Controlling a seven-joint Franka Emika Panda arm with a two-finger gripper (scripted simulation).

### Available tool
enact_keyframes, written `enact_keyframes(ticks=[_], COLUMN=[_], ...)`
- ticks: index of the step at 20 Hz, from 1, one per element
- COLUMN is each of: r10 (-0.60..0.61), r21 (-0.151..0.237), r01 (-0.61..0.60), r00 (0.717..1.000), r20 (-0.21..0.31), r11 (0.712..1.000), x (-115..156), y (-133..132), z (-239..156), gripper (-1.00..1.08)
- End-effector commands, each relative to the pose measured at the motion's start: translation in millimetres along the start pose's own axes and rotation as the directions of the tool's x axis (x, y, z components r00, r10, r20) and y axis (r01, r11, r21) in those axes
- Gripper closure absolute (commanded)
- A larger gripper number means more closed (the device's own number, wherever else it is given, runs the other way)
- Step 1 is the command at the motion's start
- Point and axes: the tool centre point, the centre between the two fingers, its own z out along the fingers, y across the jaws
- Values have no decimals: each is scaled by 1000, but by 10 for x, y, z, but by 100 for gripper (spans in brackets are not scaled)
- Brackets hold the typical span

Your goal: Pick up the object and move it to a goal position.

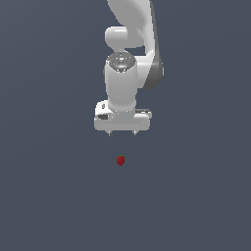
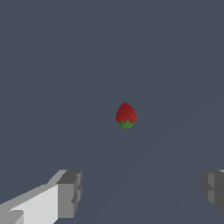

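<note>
Below spread jaws, strawberry (image 1: 120, 160), green-topped wrist-side (image 2: 126, 116).

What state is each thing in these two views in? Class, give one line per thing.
White robot gripper: open, empty, fingers wide apart, apart from the fruit.
Tiny red strawberry-shaped object with green top: free, ungrasped, lying alone on the dark grey surface.

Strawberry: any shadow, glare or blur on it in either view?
Exterior view: flat even light, no visible shadow under the strawberry, no glare; it is tiny and coarse, detail lost. Wrist view: strawberry sharp enough to show its green top, no shadow or glare; the open gripper shows soft shading only.
</note>
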Motion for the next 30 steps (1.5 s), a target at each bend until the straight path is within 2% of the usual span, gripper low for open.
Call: enact_keyframes(ticks=[1, 10, 18, 25, 30], r10=[0, -2, 19, 116, 232], r21=[0, 2, 2, 4, 4], r01=[0, 2, -19, -117, -233], r00=[1000, 999, 999, 992, 972], r20=[0, 36, 37, 38, 39], r11=[1000, 1000, 1000, 993, 973], x=[0, -106, -84, 20, 135], y=[0, -108, -102, -72, -31], z=[0, 6, 42, 222, 447], gripper=[-92, -92, -92, -92, -92])
